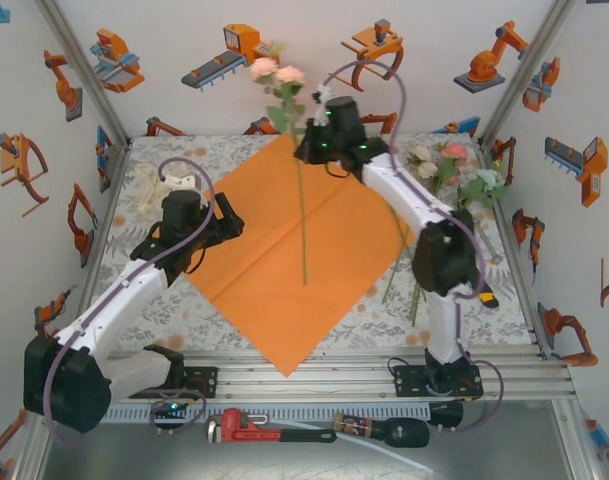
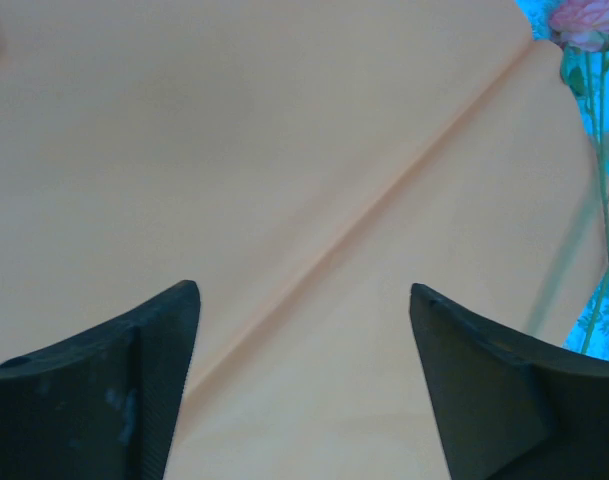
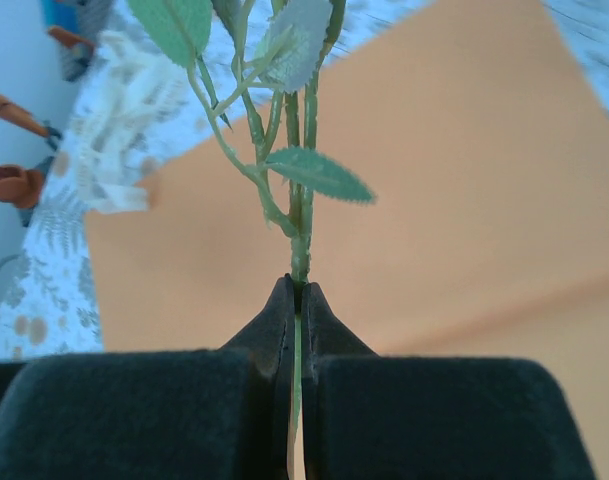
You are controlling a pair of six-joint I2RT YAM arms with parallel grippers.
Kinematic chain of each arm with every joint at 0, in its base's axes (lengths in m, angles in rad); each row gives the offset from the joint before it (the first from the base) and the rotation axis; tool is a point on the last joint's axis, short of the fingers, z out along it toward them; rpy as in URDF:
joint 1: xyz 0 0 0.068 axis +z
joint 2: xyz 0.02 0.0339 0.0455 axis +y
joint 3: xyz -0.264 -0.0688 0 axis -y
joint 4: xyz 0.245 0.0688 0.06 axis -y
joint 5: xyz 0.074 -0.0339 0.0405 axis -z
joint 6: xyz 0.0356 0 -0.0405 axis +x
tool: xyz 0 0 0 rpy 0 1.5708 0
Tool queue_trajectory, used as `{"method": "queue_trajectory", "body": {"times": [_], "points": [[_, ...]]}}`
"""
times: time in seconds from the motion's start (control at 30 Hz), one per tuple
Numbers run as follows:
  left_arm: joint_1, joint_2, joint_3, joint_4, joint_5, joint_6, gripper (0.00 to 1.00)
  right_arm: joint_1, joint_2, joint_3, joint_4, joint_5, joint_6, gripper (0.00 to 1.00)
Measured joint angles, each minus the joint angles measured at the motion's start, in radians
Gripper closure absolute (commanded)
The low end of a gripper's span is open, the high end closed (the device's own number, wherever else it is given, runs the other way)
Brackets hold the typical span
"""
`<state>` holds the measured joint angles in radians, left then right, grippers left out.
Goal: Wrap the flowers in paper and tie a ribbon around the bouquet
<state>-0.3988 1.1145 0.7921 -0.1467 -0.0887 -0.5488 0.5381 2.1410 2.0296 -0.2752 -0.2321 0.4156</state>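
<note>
inspector: report your right pincer.

arm: my right pincer is pressed together on one flower stem. in the wrist view the green stem runs straight out between the two fingertips, and leaves branch off just beyond them. from above, the same pincer sits over the far corner of the paper. the pink and peach blooms stand beyond it, and the long bare stem trails back toward my bases across the orange sheet. whether its tip touches the sheet i cannot tell.

inspector: and the left?

arm: my left pincer stands apart, with nothing between the fingers. directly beneath and ahead of it lies the paper — smooth, with one crease running diagonally away from the fingertips toward the right. from above, that pincer is at the sheet's left corner.

inspector: other task items?

arm: the other flowers lie on the table to the right of my right pincer, off the paper and alongside my right forearm. the ribbon is heaped on the patterned cloth beyond my left pincer and to its left, apart from the sheet.

inspector: condition of the sheet?

arm: spread open and flat — not yet folded round any stem.
</note>
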Motion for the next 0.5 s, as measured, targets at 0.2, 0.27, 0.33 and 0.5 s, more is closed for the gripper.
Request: {"method": "queue_trajectory", "body": {"times": [0.2, 0.27, 0.33, 0.5], "points": [[0.000, -0.085, -0.086, -0.004, 0.043, -0.036, 0.09, 0.072, 0.413, 0.497, -0.052, -0.019, 0.024, 1.00], [0.000, -0.105, -0.113, -0.005, 0.056, -0.047, 0.09, 0.080, 0.500, 0.593, -0.062, -0.021, 0.042, 1.00], [-0.001, -0.112, -0.123, -0.011, 0.063, -0.051, 0.08, 0.083, 0.540, 0.607, -0.064, -0.019, 0.069, 1.00], [-0.001, -0.110, -0.125, -0.014, 0.063, -0.051, 0.08, 0.078, 0.550, 0.527, -0.055, -0.010, 0.118, 1.00]]}}
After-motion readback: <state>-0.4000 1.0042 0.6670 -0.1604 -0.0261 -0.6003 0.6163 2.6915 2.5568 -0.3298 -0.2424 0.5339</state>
